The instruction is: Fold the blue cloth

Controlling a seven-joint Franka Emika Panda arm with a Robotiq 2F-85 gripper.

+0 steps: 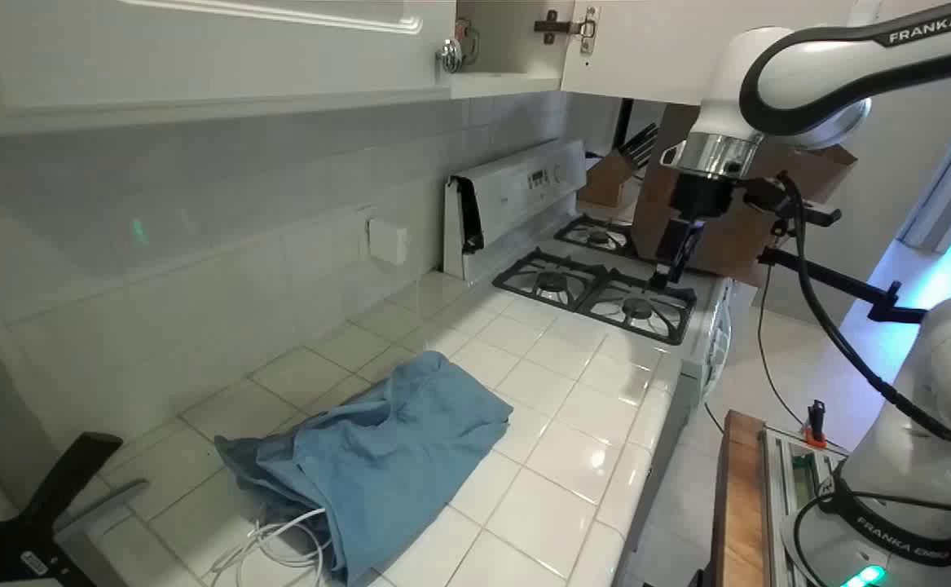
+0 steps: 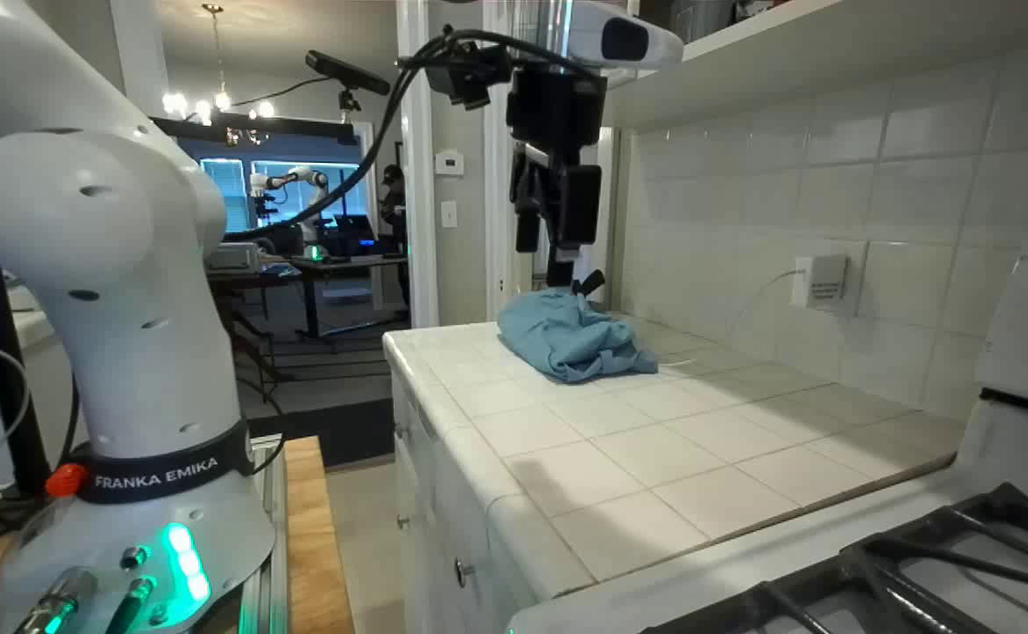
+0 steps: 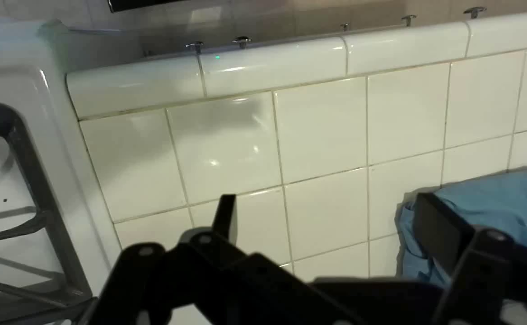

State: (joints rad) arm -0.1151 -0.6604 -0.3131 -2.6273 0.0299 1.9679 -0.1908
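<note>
The blue cloth (image 1: 410, 448) lies in a rumpled, partly layered heap on the white tiled counter (image 1: 561, 481). It also shows in an exterior view (image 2: 573, 339) on the far part of the counter, and at the right edge of the wrist view (image 3: 502, 203), partly hidden by a finger. My gripper (image 3: 335, 221) is open and empty, its two fingers wide apart with bare tile between them. In both exterior views the gripper (image 1: 672, 265), also here (image 2: 558, 238), is in the air above counter height, apart from the cloth and toward the stove.
A stove with black grates (image 1: 597, 293) adjoins the counter. A white cable (image 1: 275, 542) runs out beside the cloth. A black clamp-like object (image 1: 39, 522) stands near the counter's end. Open cabinet doors (image 1: 222, 57) hang above. A cardboard box (image 1: 707, 228) stands behind the gripper.
</note>
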